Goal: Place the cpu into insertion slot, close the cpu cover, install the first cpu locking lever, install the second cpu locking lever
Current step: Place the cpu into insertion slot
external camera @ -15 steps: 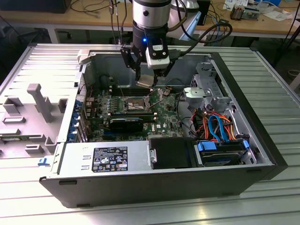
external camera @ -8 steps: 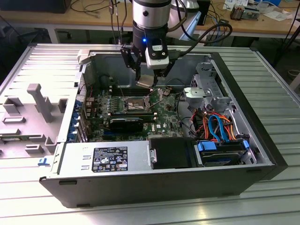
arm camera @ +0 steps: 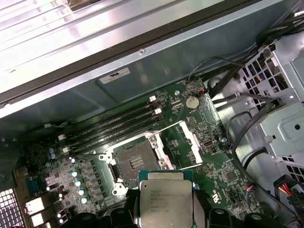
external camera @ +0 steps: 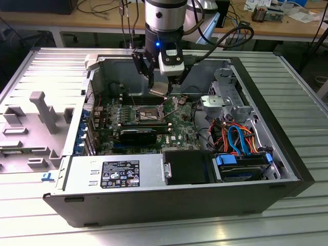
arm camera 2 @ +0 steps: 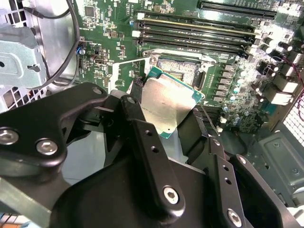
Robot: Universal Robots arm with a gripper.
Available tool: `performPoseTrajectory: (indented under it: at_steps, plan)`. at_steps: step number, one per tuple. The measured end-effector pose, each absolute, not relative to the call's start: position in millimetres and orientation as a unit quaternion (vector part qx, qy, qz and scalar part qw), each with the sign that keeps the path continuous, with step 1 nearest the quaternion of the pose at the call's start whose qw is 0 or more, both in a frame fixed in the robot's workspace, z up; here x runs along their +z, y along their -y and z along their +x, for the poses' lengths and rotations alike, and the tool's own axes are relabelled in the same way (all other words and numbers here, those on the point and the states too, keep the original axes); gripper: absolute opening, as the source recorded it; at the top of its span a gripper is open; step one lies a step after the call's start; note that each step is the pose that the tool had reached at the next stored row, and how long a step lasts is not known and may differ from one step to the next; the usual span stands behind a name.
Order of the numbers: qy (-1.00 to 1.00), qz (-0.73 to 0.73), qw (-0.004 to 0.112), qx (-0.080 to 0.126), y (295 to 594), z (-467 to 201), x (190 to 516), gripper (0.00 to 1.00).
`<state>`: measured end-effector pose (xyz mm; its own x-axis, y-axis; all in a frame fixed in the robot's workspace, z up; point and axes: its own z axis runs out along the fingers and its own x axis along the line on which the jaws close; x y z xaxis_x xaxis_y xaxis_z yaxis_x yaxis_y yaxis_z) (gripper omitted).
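Green motherboard (arm camera: 216, 142) below; gripper (external camera: 163, 84) clamps flat silvery cpu (arm camera: 165, 202).

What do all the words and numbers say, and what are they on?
cpu top: lines of print, too blurred to read.
power supply label: too small to read.
white sticker on the case wall: too small to read.

I have the arm (external camera: 165, 20) standing upright over the insertion slot (external camera: 148, 111), wrist pointing straight down. The gripper (external camera: 164, 84) hangs just above the slot and apart from it. Its black fingers (arm camera 2: 192, 130) are closed on opposite edges of the cpu (arm camera 2: 167, 105), holding it clear of the slot.
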<state>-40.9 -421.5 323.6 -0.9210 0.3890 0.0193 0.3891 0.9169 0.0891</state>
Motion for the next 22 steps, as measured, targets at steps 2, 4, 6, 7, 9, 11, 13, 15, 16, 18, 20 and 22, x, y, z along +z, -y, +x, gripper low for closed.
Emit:
performPoseTrajectory:
  at_steps: [2, 4, 6, 7, 9, 11, 13, 15, 16, 18, 20, 22]
  plan:
    - [0.979, -0.201, 0.0, -0.046, 421.5, -40.9, 323.4, 0.54]
    - [0.978, -0.203, 0.0, -0.046, 421.5, -40.9, 323.3, 0.54]
    - [0.978, -0.204, 0.0, -0.046, 421.5, -40.9, 323.2, 0.54]
    - [0.978, -0.205, 0.0, -0.046, 421.5, -40.9, 323.1, 0.54]
    - [0.977, -0.206, 0.0, -0.046, 421.5, -40.9, 323.0, 0.54]
    - [0.977, -0.207, 0.0, -0.046, 421.5, -40.9, 322.9, 0.54]
    - [0.977, -0.21, 0.0, -0.046, 421.5, -40.9, 322.7, 0.54]
    - [0.976, -0.211, 0.0, -0.046, 421.5, -40.9, 322.6, 0.54]
    - [0.976, -0.212, 0.0, -0.046, 421.5, -40.9, 322.6, 0.54]
    - [0.976, -0.213, 0.0, -0.046, 421.5, -40.9, 322.4, 0.54]
    - [0.976, -0.215, 0.0, -0.046, 421.5, -40.9, 322.3, 0.54]
    - [0.975, -0.216, 0.0, -0.046, 421.5, -40.9, 322.2, 0.54]
